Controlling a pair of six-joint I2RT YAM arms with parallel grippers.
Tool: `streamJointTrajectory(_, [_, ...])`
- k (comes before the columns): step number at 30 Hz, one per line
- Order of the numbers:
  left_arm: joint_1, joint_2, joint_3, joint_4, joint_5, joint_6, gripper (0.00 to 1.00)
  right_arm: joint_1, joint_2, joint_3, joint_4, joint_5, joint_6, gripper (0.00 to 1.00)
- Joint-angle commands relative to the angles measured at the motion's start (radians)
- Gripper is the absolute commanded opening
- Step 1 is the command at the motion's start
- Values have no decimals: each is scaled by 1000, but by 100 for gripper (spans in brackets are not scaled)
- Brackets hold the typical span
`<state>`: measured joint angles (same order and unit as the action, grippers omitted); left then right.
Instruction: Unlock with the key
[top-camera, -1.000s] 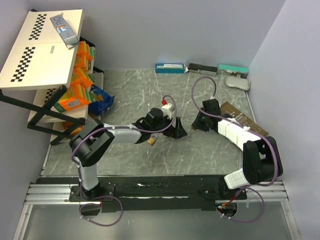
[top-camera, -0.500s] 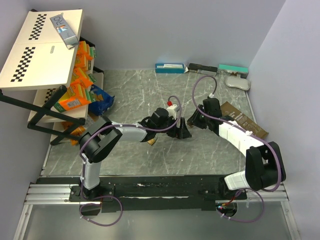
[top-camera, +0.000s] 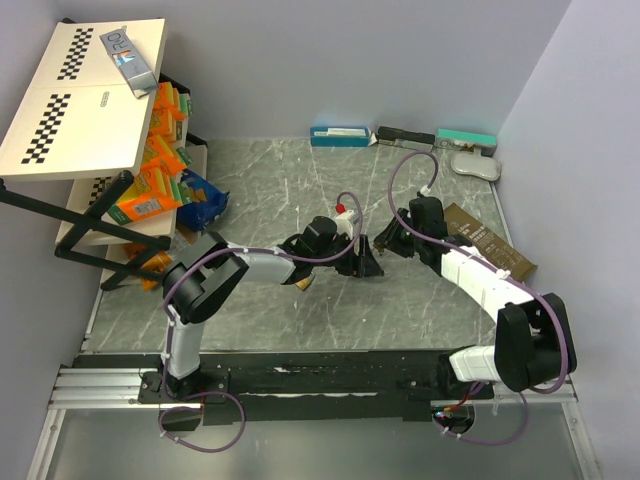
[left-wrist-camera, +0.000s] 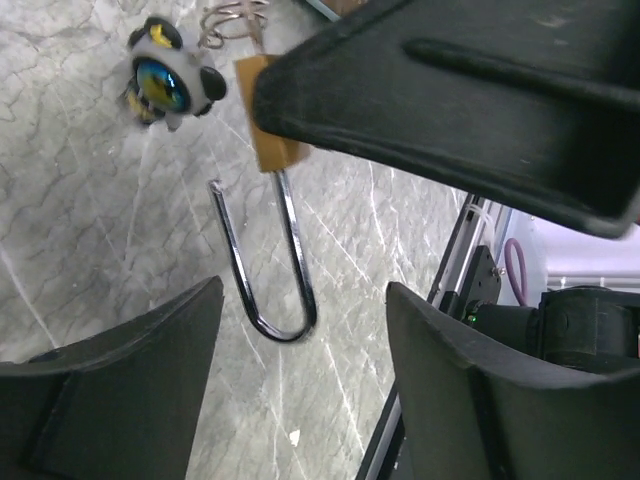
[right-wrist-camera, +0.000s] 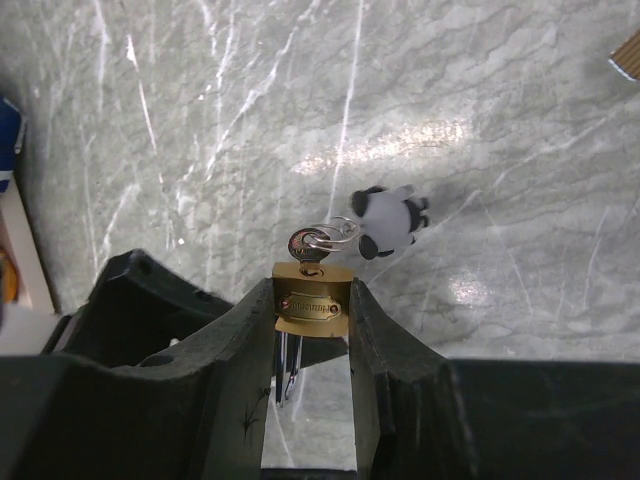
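Right hand (right-wrist-camera: 311, 312) clenched on the brass padlock (right-wrist-camera: 311, 300) over the bench (right-wrist-camera: 200, 100). Key (right-wrist-camera: 306, 246) seated in the padlock, panda charm (right-wrist-camera: 388, 226) just beyond. Left hand (left-wrist-camera: 300, 400) released, its fingers (left-wrist-camera: 110, 400) spread either side of the padlock's shackle (left-wrist-camera: 262, 270), which is free at one end.

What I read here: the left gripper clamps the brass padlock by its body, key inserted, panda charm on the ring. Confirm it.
Wrong arm. The right gripper clamps the brass padlock by its body, as the right wrist view shows; the left gripper is open. The key is inserted, panda charm on the ring.
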<state>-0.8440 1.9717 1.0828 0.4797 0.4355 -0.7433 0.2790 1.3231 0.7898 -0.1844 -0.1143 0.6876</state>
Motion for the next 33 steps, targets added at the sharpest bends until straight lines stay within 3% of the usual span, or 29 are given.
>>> streamJointTrajectory(1, [10,26,15,80,43,-45,70,5,-50,-7,48,-18,18,0])
streamJointTrajectory(22, [8,-7,-7,86,-64,-38,35,5,-5,-29,57,13,7,0])
streamJointTrajectory(26, [6,-13,-1,47,-103,-8,24,8,19,-35,66,33,7,0])
streamJointTrajectory(33, [-18,-5,31,-58,-194,74,18,41,82,-26,85,82,24,0])
